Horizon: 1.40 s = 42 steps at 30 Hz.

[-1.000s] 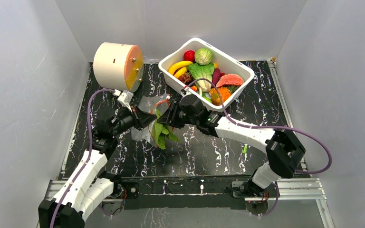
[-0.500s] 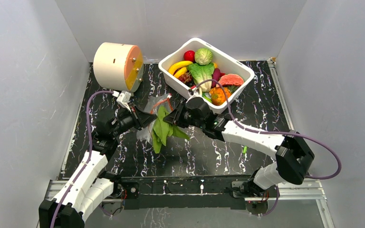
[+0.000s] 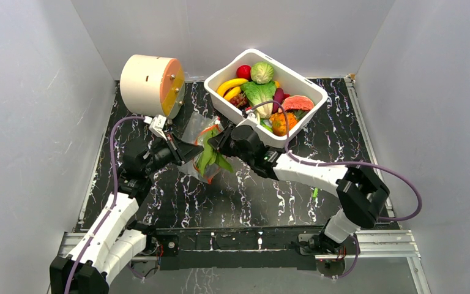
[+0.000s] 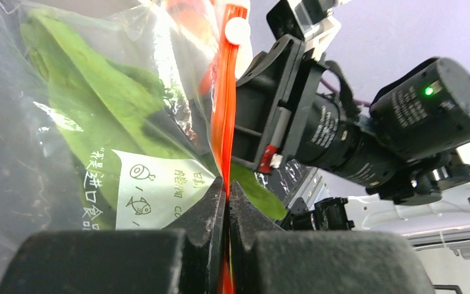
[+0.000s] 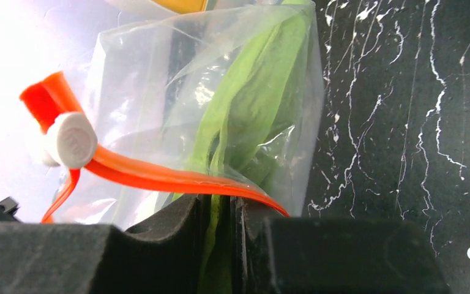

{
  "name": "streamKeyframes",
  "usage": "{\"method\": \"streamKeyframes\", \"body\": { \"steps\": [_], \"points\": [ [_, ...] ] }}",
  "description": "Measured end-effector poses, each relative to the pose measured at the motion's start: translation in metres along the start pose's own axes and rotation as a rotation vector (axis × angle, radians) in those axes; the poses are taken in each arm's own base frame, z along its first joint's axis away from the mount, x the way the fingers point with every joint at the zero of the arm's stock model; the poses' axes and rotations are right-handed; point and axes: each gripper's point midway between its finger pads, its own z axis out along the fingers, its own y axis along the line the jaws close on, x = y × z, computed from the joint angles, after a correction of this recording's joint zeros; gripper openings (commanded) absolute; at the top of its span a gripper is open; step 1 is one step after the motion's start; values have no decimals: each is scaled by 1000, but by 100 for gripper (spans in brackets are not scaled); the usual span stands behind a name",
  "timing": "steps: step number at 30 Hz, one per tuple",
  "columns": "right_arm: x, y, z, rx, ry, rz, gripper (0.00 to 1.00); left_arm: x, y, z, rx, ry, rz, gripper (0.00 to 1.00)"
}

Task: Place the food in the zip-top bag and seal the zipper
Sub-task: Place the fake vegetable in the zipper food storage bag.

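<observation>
One bunch of greens (image 5: 254, 116) is most of the way into the bag (image 5: 147, 104). The bag hangs above the table (image 3: 343, 135) between my two arms, just in front of the tub (image 3: 220, 104) where the other food (image 3: 260, 92) lies. The left gripper (image 4: 227, 199) has its jaws pressed together on the zipper (image 4: 223, 128). The right gripper (image 5: 220, 214) is nipped on the leaf stems right at the bag's mouth, with the orange strip curving across its fingertips.

My worry is the retreat. If I pull the right arm back before letting go, the leaves come out with it. A finger snagging that strip could also tug it out of the left's thin pinch and drop the bag. Stems left across the mouth would jam the white slider (image 5: 67, 142).

The bag looks clear, crinkled and limp, with the leaves pressed against its wall.
</observation>
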Motion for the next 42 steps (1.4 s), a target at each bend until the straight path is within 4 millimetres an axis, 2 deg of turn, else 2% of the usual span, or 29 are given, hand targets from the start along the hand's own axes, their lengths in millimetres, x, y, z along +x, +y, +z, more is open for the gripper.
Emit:
{"method": "streamKeyframes", "body": {
  "steps": [4, 14, 20, 22, 26, 30, 36, 40, 42],
  "points": [
    [-3, -5, 5, 38, -61, -5, 2, -6, -6, 1, 13, -11, -29, 0],
    [-30, -7, 19, 86, -247, 36, 2, -11, -13, 2, 28, -27, -105, 0],
    [-40, 4, 32, 99, -301, 93, 8, -17, -19, 3, 49, -54, -129, 0],
    [-43, 6, 33, 104, -318, 99, 13, -18, -20, 3, 52, -58, -139, 0],
    [-44, 15, 33, 114, -346, 80, 31, -21, -21, 3, 49, -72, -171, 0],
    [-34, 6, 30, 161, -322, 20, 43, -25, -18, 4, 28, -97, -202, 0],
    [-23, -7, 10, 214, -164, -130, 49, -29, -12, 5, -2, -123, -221, 0],
    [-29, 8, -14, 208, -66, -246, 49, -27, -6, 7, -25, -117, -219, 0],
    [-35, 21, -36, 173, -14, -298, 48, -26, -5, 7, -32, -113, -204, 0]
  ]
}}
